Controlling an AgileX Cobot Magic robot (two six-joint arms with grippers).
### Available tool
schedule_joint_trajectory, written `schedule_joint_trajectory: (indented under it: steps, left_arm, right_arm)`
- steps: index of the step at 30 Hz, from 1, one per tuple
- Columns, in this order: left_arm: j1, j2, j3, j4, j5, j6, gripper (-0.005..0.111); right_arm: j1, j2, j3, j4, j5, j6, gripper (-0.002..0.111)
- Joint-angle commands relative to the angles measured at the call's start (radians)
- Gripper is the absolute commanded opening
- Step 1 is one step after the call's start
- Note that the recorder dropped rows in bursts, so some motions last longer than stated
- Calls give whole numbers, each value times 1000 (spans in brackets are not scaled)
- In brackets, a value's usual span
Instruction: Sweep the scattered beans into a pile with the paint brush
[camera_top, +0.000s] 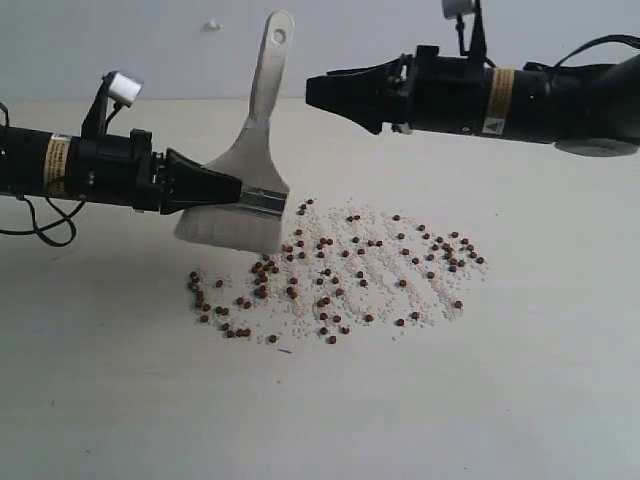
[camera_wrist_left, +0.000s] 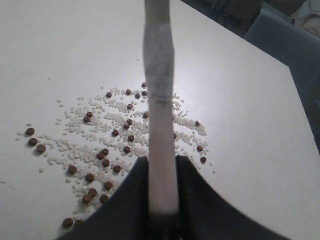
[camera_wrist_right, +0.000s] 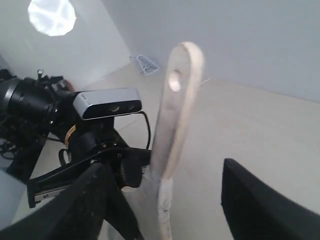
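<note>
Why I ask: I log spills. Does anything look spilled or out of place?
Yes: the beans lie scattered among whitish crumbs across the table, not in a pile. The left gripper holds the paint brush upright at the spill's edge. Nothing looks damaged.

Pale table (camera_top: 520, 410), plain grey wall (camera_top: 120, 40)

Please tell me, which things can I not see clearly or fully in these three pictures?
1. Exterior view: whether the bristles touch the table cannot be told; beans behind them would be hidden.
2. Left wrist view: the left gripper and the brush handle cover the bristles and some beans.
3. Right wrist view: the picture's edge cuts off the brush head; the beans are out of frame.
</note>
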Motion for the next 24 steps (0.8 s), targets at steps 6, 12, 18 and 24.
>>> schedule_joint_trajectory:
  steps: [6, 12, 18, 24]
  left_arm:
    - [-3, -5, -7, 15, -17, -16, 0]
    - [-21, -5, -7, 17, -17, -19, 0]
    - [-35, -5, -7, 8, -17, -19, 0]
    - [-36, -5, -7, 6, -17, -15, 0]
  right_arm:
    - [34, 146, -175, -25, -13, 81, 61]
    - [82, 168, -241, -20, -13, 86, 61]
    - [128, 168, -297, -6, -13, 108, 59]
    - [128, 168, -297, -36, -13, 139, 58]
